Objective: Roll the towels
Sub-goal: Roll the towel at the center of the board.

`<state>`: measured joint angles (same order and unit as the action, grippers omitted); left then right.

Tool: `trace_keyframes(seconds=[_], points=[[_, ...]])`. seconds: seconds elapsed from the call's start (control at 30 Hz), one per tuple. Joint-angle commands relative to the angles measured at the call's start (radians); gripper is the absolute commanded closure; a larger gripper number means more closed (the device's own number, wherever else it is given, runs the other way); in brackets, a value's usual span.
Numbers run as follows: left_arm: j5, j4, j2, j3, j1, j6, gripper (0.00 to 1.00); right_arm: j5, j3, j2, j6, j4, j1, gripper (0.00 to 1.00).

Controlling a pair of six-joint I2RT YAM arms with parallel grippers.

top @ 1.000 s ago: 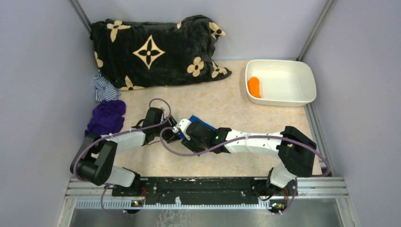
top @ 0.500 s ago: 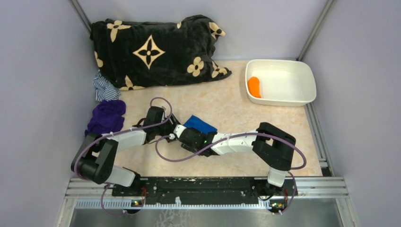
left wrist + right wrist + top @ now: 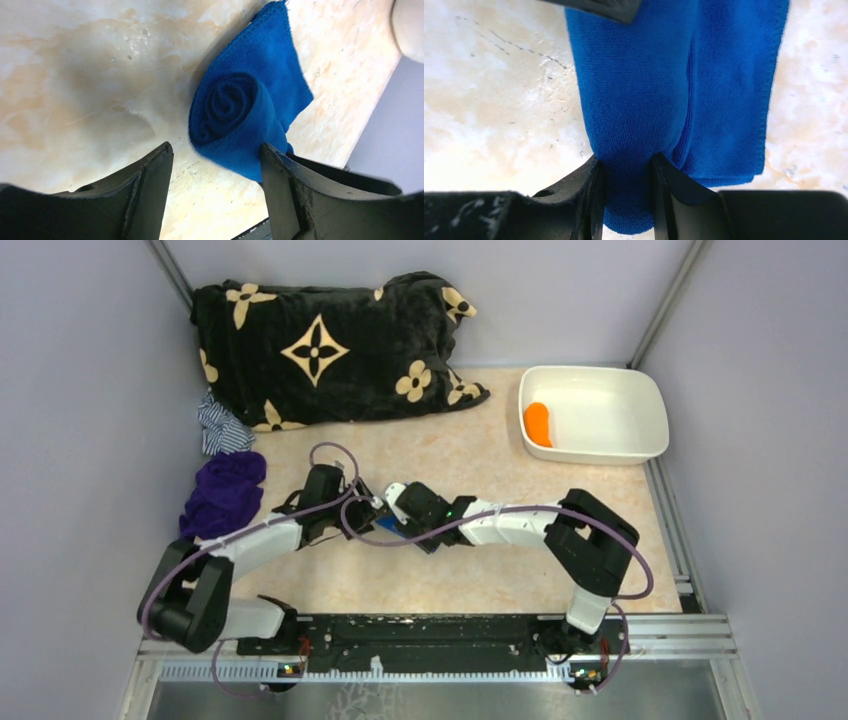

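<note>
Right arm (image 3: 515, 525) stretched low leftward, right pincer (image 3: 626, 167) clamped on blue towel (image 3: 240, 110); left pincer (image 3: 215, 160) apart.

Top camera looks down over the whole table (image 3: 480, 455); both wrist cameras view the blue towel (image 3: 240, 115) close-up.

The rolled towel (image 3: 235, 120) lies at the middle of the table (image 3: 480, 460). Behind it, a cushion (image 3: 320, 345) fills the back left; a tub (image 3: 590, 373) sits back right, holding a small object (image 3: 537, 423). A cloth heap (image 3: 225, 490) lies left, a smaller cloth (image 3: 220, 427) just behind it
</note>
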<state>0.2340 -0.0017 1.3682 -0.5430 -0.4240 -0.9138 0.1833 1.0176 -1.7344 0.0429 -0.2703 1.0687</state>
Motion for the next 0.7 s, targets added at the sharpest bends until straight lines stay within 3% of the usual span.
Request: trace_keyframes(seconds=[0.0, 0.17, 0.33, 0.53, 0.67], points=[[-0.121, -0.117, -0.169, 0.040, 0.002, 0.030, 0.30, -0.454, 0.001, -0.041, -0.088, -0.083, -0.072, 0.92], [-0.118, -0.162, -0.318, 0.077, 0.001, 0.014, 0.29, -0.736, 0.035, -0.111, -0.129, -0.081, -0.177, 0.93], [-0.037, -0.113, -0.342, 0.128, -0.001, -0.029, 0.29, -1.021, 0.030, -0.193, -0.209, -0.008, -0.280, 0.93], [0.003, -0.025, -0.271, 0.138, -0.001, -0.046, 0.30, -1.153, 0.064, -0.327, -0.252, -0.011, -0.349, 0.92], [-0.005, 0.017, -0.197, 0.117, -0.002, -0.037, 0.31, -1.146, 0.082, -0.374, -0.260, -0.019, -0.372, 0.89]])
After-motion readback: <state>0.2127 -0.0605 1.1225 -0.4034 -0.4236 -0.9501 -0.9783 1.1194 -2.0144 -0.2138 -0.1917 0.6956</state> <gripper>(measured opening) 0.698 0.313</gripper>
